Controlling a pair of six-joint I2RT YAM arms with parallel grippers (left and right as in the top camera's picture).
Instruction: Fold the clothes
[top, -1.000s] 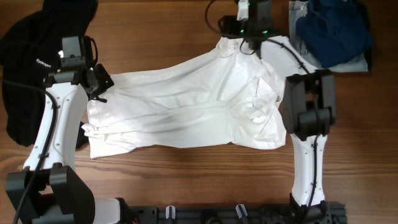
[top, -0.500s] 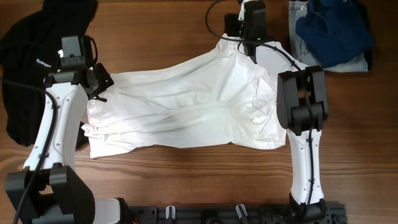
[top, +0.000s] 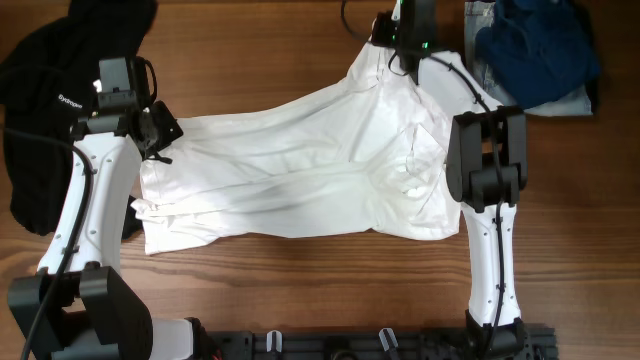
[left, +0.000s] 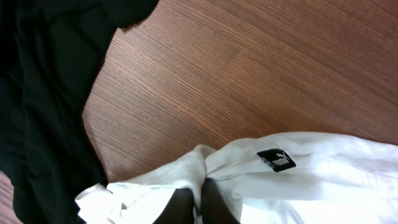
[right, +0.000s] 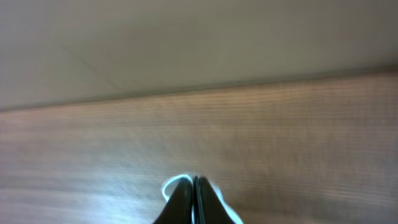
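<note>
White T-shirt (top: 300, 170) lies spread and wrinkled in the middle of the wooden counter (top: 250, 50). Its right side is partly hidden under the right arm. The right wrist view is blurred: only a small white fold shows at the closed fingers of the right tool (right: 194, 193). The left tool (left: 196, 202) is pinched tight on the shirt edge, near a small black label (left: 276, 159). A black garment (top: 40, 90) is cut off at the left edge. Blue clothes (top: 535, 45) lie at the far right corner.
</note>
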